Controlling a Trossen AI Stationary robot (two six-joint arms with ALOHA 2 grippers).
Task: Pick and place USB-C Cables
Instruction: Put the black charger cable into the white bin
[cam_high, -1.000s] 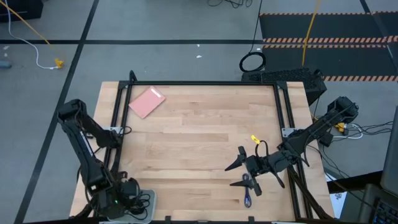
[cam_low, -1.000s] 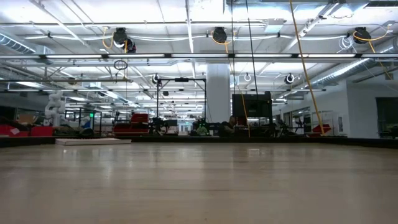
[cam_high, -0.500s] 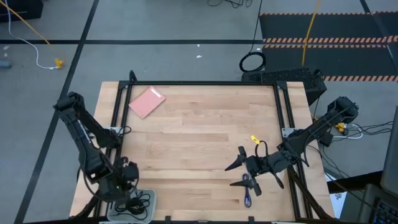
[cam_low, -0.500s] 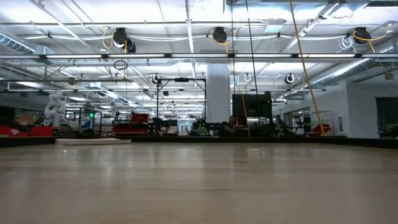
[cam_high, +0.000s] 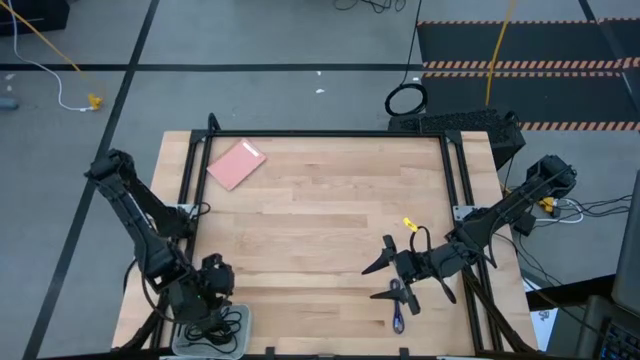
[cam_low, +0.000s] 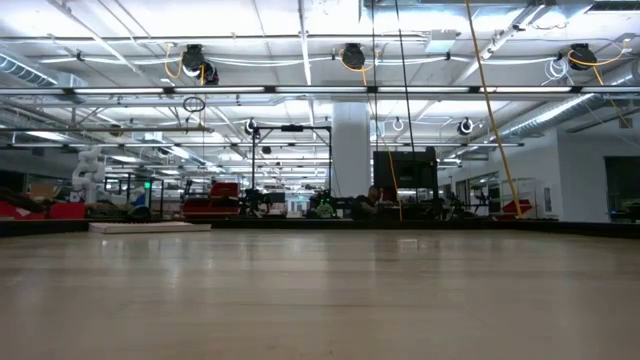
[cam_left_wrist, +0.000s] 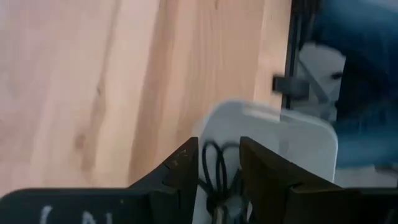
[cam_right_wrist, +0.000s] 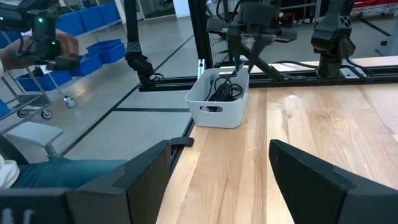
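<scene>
Wood table (cam_high: 320, 200), white bin (cam_right_wrist: 219, 99) at my near-left corner; left gripper (cam_left_wrist: 217, 180) above bin, fingers narrow around black cable (cam_left_wrist: 214, 171); I judge drop next. Right gripper (cam_high: 385, 280) wide, empty, beside purple-blue cable (cam_high: 398, 315); needs descent, grasp.

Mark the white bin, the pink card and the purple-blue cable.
white bin (cam_right_wrist: 219, 116): right wrist view, its front wall.
pink card (cam_high: 236, 164): high view, middle of its face.
purple-blue cable (cam_high: 398, 318): high view, its lower stretch.

Lighting's bright and even, mostly from ceiling strip lights (cam_low: 300, 60) overhead, so shadows stay soft. Left wrist view looks pretty smeared, probably motion blur.
</scene>
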